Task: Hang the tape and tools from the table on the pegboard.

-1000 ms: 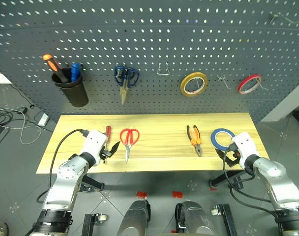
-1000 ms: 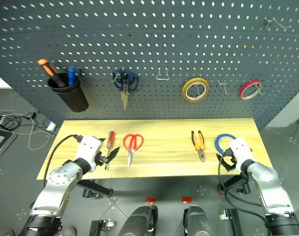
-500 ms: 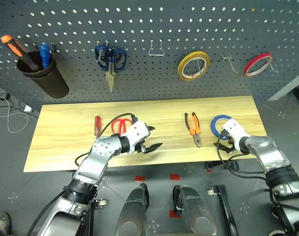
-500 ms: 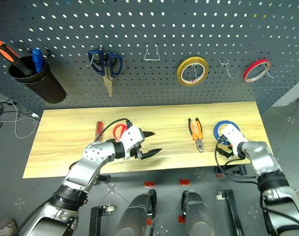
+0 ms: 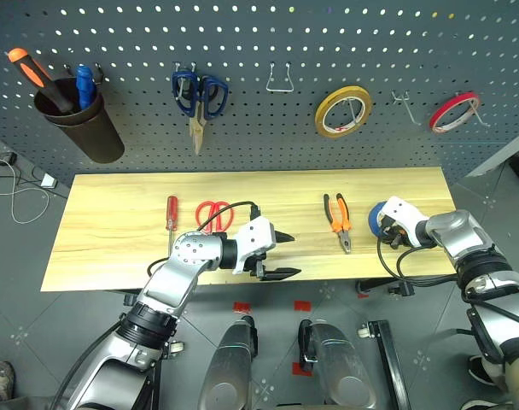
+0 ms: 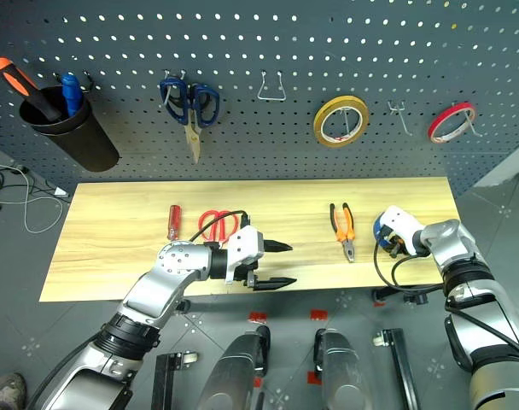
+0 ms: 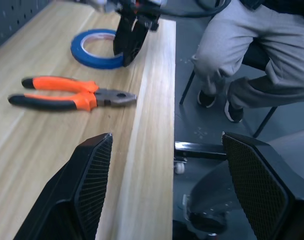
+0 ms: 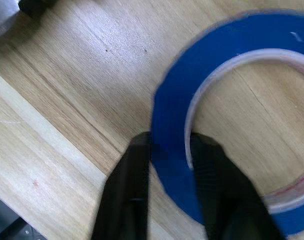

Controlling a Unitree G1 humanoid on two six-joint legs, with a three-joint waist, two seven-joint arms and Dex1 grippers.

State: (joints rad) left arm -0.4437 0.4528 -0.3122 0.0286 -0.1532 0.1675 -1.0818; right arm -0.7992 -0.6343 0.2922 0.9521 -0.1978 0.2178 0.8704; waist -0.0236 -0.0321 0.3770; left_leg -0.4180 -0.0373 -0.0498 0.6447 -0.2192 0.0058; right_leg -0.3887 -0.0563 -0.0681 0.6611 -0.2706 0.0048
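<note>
Bare table (image 5: pixel 114 231) left of the screwdriver (image 5: pixel 171 212); pliers (image 5: pixel 339 231) flank the tape (image 7: pixel 94 47).

The 2 eye views look from high up, forward and down. They sit side by side, so both see the same long table (image 5: pixel 114 231), the pegboard (image 5: pixel 268 34) behind it and some floor below. The left wrist view sits low, close to the table top. It looks along the wood toward the pliers (image 7: pixel 72 97) and the tape (image 7: pixel 94 47). The right wrist view looks down at the same tape from very near. The eye views see that tape too.
</note>
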